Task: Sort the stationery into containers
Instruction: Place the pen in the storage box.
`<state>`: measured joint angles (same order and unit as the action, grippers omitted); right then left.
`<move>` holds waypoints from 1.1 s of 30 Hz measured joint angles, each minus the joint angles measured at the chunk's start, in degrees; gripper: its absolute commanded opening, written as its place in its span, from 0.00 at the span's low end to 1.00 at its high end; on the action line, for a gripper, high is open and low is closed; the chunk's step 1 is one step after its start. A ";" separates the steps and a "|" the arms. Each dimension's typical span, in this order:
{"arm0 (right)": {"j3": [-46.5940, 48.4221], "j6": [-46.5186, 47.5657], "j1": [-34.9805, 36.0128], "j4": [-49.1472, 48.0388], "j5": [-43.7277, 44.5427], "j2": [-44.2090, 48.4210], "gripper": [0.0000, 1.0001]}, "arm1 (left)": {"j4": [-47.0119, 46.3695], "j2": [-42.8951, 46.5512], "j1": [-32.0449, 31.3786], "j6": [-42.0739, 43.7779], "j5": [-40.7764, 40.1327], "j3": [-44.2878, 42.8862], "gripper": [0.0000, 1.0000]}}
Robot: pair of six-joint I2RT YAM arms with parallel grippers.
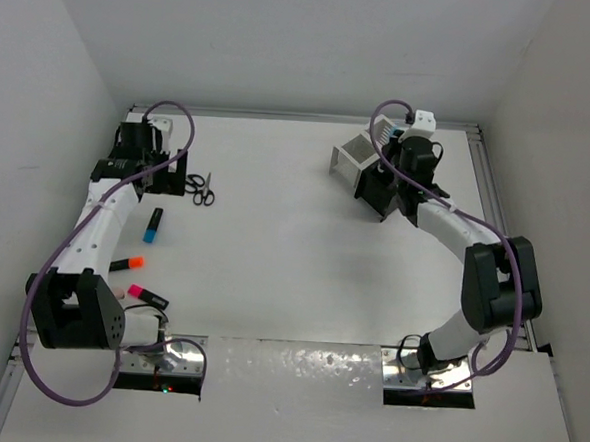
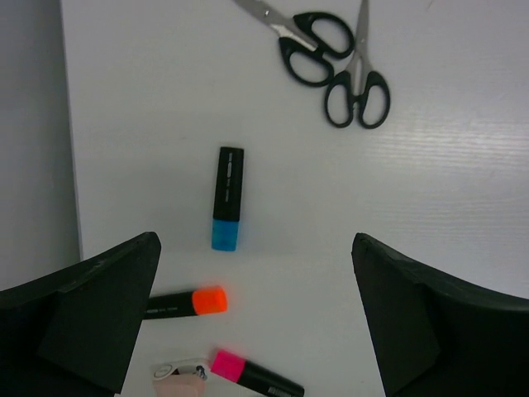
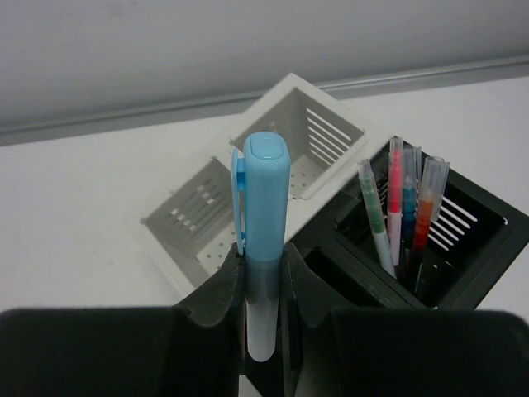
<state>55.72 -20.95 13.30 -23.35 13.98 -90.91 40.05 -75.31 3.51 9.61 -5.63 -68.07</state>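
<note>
White walls are closing in a pale tabletop (image 1: 293,251), with the two arms reaching up from the bottom edge of the overhead view.

At the upper left of that view, the left jaws are gaping as wide as they go and gripping nothing. In the left wrist view their dark fingers (image 2: 91,314) are sitting in the lower corners, with loose stationery lying on the tabletop between and beyond them. Two pairs of black-handled scissors (image 1: 202,188) are lying at the top of that frame, their handles touching or overlapping. A blue-capped highlighter (image 2: 228,198) is lying alone near the middle. Below it, an orange-capped highlighter (image 2: 186,303) and a pink-capped highlighter (image 2: 252,372) are lying apart from each other near the bottom edge.

At the upper right of the overhead view, the right jaws are hovering over the containers. They are pinching a pale blue highlighter (image 3: 264,231) upright by its lower half. Behind it in the right wrist view, the white box (image 3: 248,182) is sitting with both visible compartments bare. Joined to its right, the black box (image 3: 488,240) is holding several thin coloured pens (image 3: 405,207) standing in one compartment.
</note>
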 measured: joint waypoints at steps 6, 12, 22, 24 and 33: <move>-2.19 3.23 -0.46 -1.25 1.66 -2.84 0.00 | 0.00 -0.57 1.44 0.72 -2.29 2.78 1.00; -4.31 5.42 -0.55 -3.69 2.38 -4.59 0.17 | -1.01 -0.57 1.88 1.09 -2.89 3.72 1.00; -5.57 6.58 -0.83 -4.70 2.25 -4.70 0.59 | -1.68 -1.64 2.36 1.11 -4.04 6.12 1.00; -5.57 6.60 -0.85 -4.39 1.92 -4.02 0.61 | -1.68 -1.84 2.49 1.14 -4.24 6.16 1.00; -5.66 7.17 1.03 -2.14 0.46 7.67 0.61 | -0.96 -5.09 3.67 1.25 -5.95 5.90 1.00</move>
<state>50.06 -13.78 14.33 -25.50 14.44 -83.24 39.09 -80.40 7.18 10.85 -11.57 -62.17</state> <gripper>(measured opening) 0.621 0.996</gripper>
